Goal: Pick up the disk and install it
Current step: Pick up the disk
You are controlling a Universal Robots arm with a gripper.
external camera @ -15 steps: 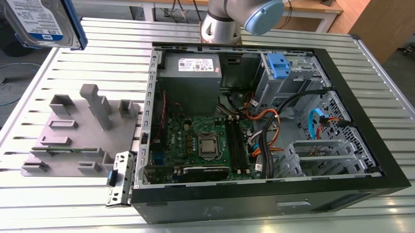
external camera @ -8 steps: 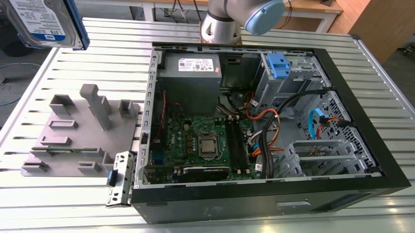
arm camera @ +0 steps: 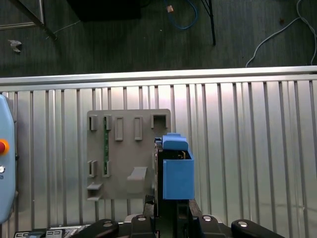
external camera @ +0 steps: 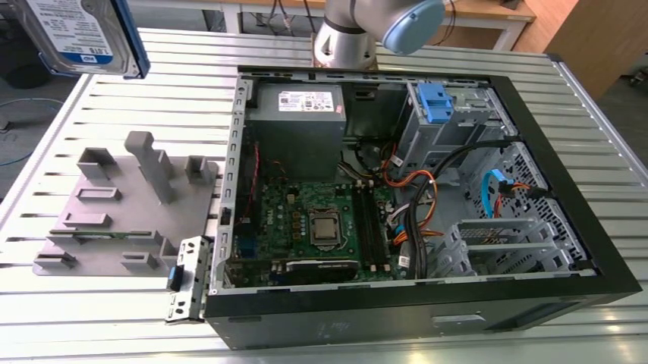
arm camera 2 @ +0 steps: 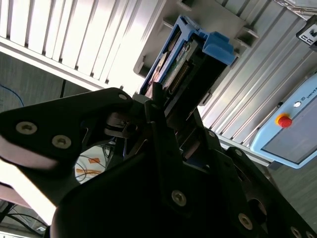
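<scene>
One slatted table [external camera: 102, 318] is seen bearing open computer case [external camera: 405, 322] and, on exterior view's left, grey fixture plate [external camera: 81, 212]. Drive cage [external camera: 456, 129] is seen in case's far corner. Disk [external camera: 81, 30] is held high above table, well clear of fixture plate, clamped edge-on between part-open jaws of gripper [arm camera 2: 166, 101]. Carry is judged best done slowly, with disk held square and case rim and cables cleared.

Beyond the jaws a grey fixture plate [arm camera: 130, 151] lies on the slatted desk [arm camera: 247, 148] — an open computer case [external camera: 354, 326] stands right beside it.
</scene>
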